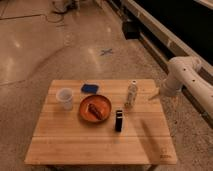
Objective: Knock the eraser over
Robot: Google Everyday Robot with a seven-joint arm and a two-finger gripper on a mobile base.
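Observation:
The eraser is a small dark block with a lighter edge. It stands upright on the wooden table, just right of the orange plate. My white arm reaches in from the right. Its gripper hangs over the table's right edge, beside the bottle. The gripper is up and to the right of the eraser and well apart from it.
An orange plate holding food sits mid-table. A clear plastic cup stands to its left. A flat blue pad lies at the back. A small white bottle stands upright at the back right. A dark wall ledge runs along the right.

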